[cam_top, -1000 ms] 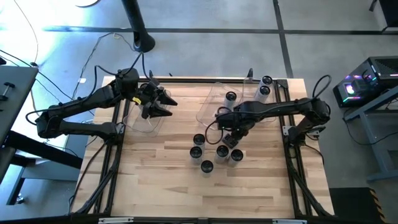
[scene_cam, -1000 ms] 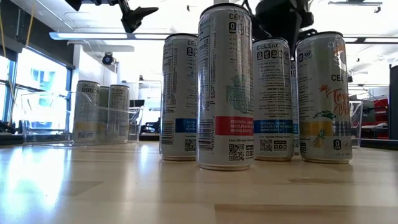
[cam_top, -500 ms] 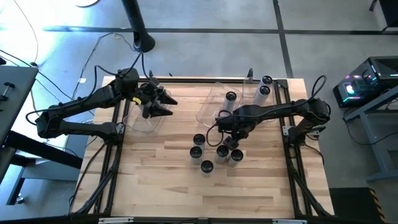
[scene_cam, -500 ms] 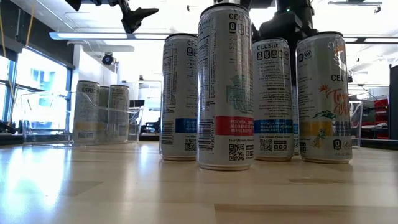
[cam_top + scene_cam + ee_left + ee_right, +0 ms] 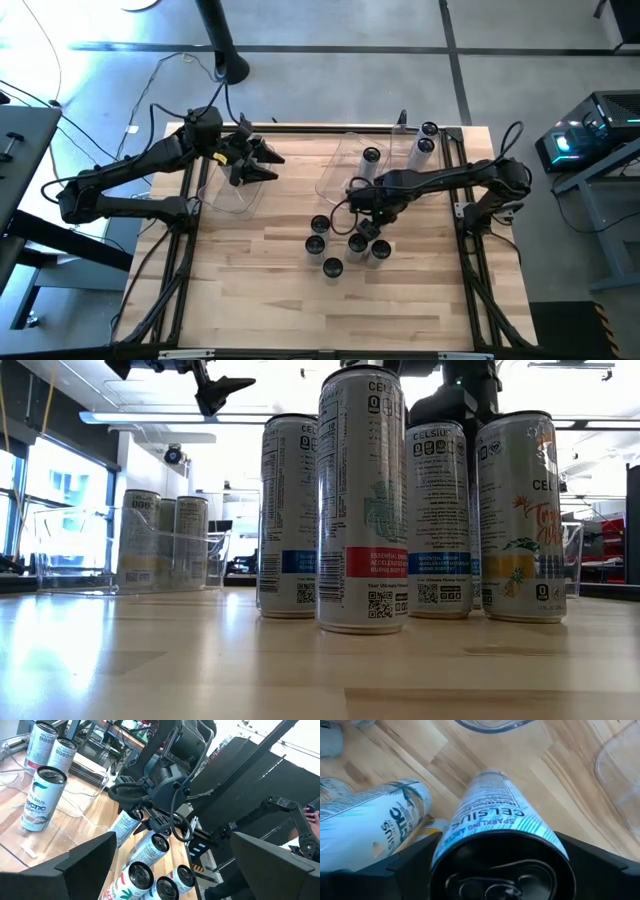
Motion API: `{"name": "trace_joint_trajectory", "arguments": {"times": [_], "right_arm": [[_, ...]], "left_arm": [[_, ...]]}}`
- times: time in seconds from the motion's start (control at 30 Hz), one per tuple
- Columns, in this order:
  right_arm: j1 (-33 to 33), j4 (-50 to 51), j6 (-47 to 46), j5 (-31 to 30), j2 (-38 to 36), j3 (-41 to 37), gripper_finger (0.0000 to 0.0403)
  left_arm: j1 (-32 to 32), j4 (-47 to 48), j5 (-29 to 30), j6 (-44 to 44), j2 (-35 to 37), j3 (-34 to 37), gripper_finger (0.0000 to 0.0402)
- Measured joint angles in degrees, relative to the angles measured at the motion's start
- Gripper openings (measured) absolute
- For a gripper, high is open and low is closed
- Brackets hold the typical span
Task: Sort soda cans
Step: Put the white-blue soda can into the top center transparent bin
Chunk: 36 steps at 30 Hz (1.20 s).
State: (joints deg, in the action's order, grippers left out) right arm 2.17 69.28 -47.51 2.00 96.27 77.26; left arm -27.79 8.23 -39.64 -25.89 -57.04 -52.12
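Pale wooden planks made up the table (image 5: 250, 290), framed by dark rails. On its left side the left gripper (image 5: 268, 165) hung above a clear plastic bin (image 5: 232, 195), fingers spread wide with nothing between them; in the low view it showed high near the ceiling lights (image 5: 222, 387). Through another clear bin's wall the low view picked out several soda cans (image 5: 160, 540) standing inside it.

Near the middle of the table stood a loose cluster of upright cans (image 5: 331, 266), with one at the cluster's left edge (image 5: 320, 224) and another just below it (image 5: 316, 244). From table height these cans filled the picture, the nearest one (image 5: 362, 500) in front, others close behind it on either side.

Over the right part of the cluster the right gripper (image 5: 370, 222) was lowered onto a can (image 5: 497, 845), its open fingers (image 5: 410, 870) standing on either side of the can's top; the pictures did not show them pressing on it. A neighbouring can (image 5: 375, 835) stood just beside it.

Farther right and toward the back edge, a second clear bin (image 5: 345, 160) held three cans (image 5: 425, 140).
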Motion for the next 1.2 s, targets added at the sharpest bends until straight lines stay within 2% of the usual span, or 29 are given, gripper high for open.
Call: {"name": "trace_joint_trajectory", "arguments": {"times": [0.17,0.4,0.67,0.83,0.97,1.1,1.2], "right_arm": [[-0.30,-0.40,-0.02,-0.97,0.00,-0.33,0.0323],[-0.30,-0.53,2.24,-2.69,-0.04,-0.31,0.0235],[-0.30,3.49,4.50,-2.61,-0.18,1.72,0.0236],[-0.30,12.67,7.03,-3.94,-1.62,9.66,0.0236],[-0.76,20.33,8.54,-5.20,-2.29,19.52,0.0236],[-1.62,20.67,9.40,-5.33,-2.58,29.13,0.0236],[-3.03,20.57,9.38,-7.75,-2.57,34.70,0.0236]], "left_arm": [[0.00,0.02,-0.11,-0.88,0.00,0.00,0.0385],[0.00,0.04,-0.11,-0.64,0.00,0.00,0.0385],[0.00,0.04,-0.11,-0.57,0.00,0.00,0.0385],[0.00,0.06,-0.09,-0.55,0.00,0.00,0.0385],[0.00,0.05,-0.07,-0.53,0.00,0.00,0.0385],[0.00,0.07,-0.07,-0.51,0.00,0.00,0.0385],[0.00,0.05,-0.06,-0.46,0.00,0.00,0.0385]]}}
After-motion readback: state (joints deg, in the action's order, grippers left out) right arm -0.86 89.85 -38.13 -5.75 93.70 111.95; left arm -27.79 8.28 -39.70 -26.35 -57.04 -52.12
